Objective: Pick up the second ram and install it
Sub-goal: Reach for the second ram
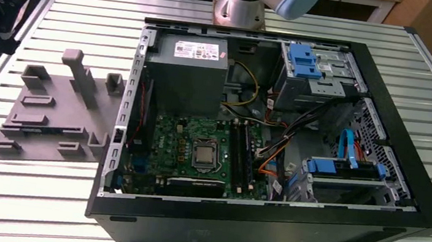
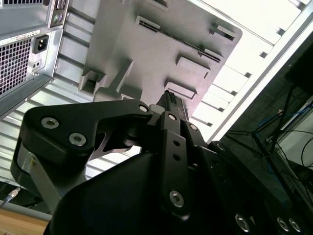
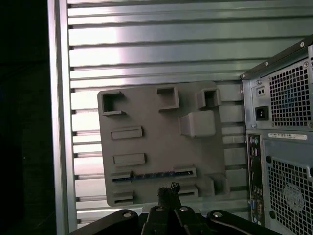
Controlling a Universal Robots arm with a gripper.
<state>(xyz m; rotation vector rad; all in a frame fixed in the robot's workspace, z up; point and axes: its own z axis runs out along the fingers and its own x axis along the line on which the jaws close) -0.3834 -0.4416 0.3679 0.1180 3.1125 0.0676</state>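
Observation:
The second ram (image 3: 151, 175) stands on edge in a holder of the grey fixture plate (image 3: 151, 132), a thin dark strip with bluish marks. In the second wrist view the ram (image 2: 181, 39) runs as a dark line across the plate (image 2: 127, 44). My gripper (image 3: 168, 190) hangs above the plate, close to the ram's row, its black fingers (image 2: 172, 105) pressed together with nothing between them. The green motherboard (image 1: 196, 149) with its long black slots (image 1: 239, 151) lies inside the open computer case (image 1: 269, 226).
The fixture plate (image 1: 52, 113) lies on the slatted metal table (image 1: 74, 4) at the exterior view's left of the case and carries raised blocks and a tall post (image 1: 81, 76). The case's rear panel (image 3: 283, 147) stands close beside the plate. Cables and drive bays fill the case.

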